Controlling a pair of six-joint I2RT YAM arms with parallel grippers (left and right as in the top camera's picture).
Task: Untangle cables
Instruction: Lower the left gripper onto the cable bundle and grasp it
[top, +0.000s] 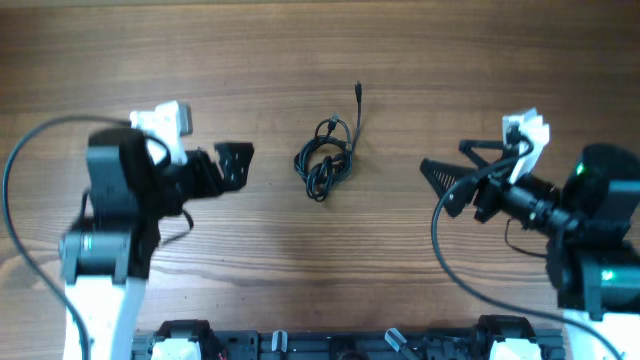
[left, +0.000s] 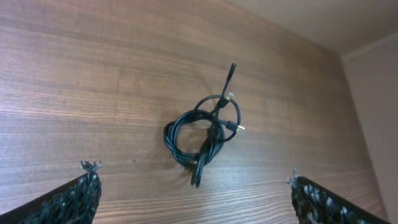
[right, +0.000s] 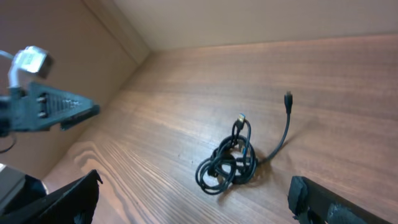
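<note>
Wooden table (top: 320, 290) carries the cables (top: 325, 160) as one knotted bundle at its centre, well apart from left gripper (top: 243, 165) and right gripper (top: 441, 160), both spread wide and empty; likely risk: pinching several loops together, tightening the knot instead.

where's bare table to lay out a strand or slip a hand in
Bare wood lies between the left pincer and the cables, and between the cables and the right pincer. The far strip of table beyond the loose plug is free too. Crowded only at the near edge, by the arm bases.
</note>
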